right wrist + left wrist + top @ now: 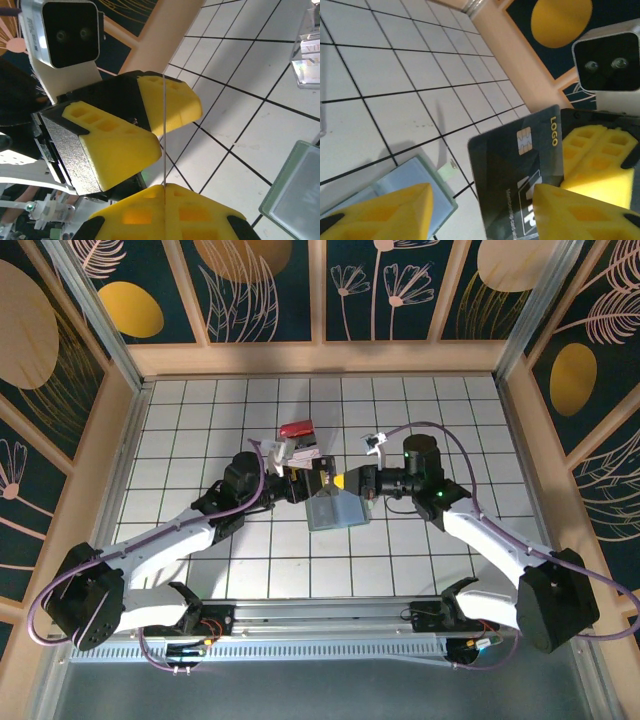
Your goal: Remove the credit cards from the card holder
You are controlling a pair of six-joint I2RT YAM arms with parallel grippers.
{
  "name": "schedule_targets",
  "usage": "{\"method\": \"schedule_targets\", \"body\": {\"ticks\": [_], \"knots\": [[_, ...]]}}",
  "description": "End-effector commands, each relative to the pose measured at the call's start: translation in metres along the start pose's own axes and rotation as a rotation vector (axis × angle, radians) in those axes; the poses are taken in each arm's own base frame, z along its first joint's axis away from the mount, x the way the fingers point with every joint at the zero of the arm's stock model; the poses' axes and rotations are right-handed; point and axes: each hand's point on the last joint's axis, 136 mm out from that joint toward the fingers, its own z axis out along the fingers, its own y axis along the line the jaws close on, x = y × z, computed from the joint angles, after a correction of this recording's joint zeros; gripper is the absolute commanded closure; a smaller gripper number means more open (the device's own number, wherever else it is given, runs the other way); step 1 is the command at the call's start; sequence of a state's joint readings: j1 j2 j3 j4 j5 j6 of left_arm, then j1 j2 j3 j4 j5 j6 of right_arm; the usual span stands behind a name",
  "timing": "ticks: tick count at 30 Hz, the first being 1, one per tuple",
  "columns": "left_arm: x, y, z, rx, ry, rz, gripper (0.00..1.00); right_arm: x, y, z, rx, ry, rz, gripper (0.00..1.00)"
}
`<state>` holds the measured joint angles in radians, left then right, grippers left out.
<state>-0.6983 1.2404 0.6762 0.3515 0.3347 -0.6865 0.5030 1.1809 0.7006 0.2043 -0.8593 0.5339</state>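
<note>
A dark credit card [520, 165] with a chip and a gold "LOGO" hangs above the tiles, edge-on in the right wrist view [164, 130]. My right gripper [164, 188] is shut on the card's lower end. My left gripper [482, 200] stands open around the same card. One yellow finger [580, 215] is close against the card and the other finger [385, 215] is well apart from it. Both grippers meet over the table's middle, left [320, 480] and right [346, 481]. The card holder [338, 510], pale green-grey and blue-grey, lies flat just below them [415, 175] [295, 190].
A red-topped block [297, 430] with a clear base [307, 60] stands just behind the left gripper. The white tiled floor [450, 430] is ringed by wooden walls [320, 358]. Cables loop over both arms.
</note>
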Motion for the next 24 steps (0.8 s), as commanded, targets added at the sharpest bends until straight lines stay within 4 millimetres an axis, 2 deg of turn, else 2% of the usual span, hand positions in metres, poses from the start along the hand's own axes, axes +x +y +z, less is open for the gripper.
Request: {"method": "schedule_targets", "body": {"ticks": [1,9,20,22,24], "knots": [[-0.006,-0.019,-0.005,0.108,-0.032,-0.009,0.54,-0.018,0.025,-0.004,-0.090,-0.032,-0.061,1.00],[-0.008,-0.031,-0.006,0.200,-0.053,-0.072,0.99,-0.021,0.027,-0.005,-0.121,-0.048,-0.065,1.00],[-0.008,-0.042,-0.008,0.262,-0.048,-0.095,1.00,-0.027,0.032,-0.005,-0.175,-0.084,-0.060,1.00],[-0.010,-0.043,-0.009,0.264,-0.057,-0.099,1.00,-0.027,0.031,-0.005,-0.171,-0.089,-0.054,0.91],[-0.015,-0.043,-0.012,0.266,-0.090,-0.106,1.00,-0.028,0.028,-0.007,-0.153,-0.112,-0.048,0.77]]}}
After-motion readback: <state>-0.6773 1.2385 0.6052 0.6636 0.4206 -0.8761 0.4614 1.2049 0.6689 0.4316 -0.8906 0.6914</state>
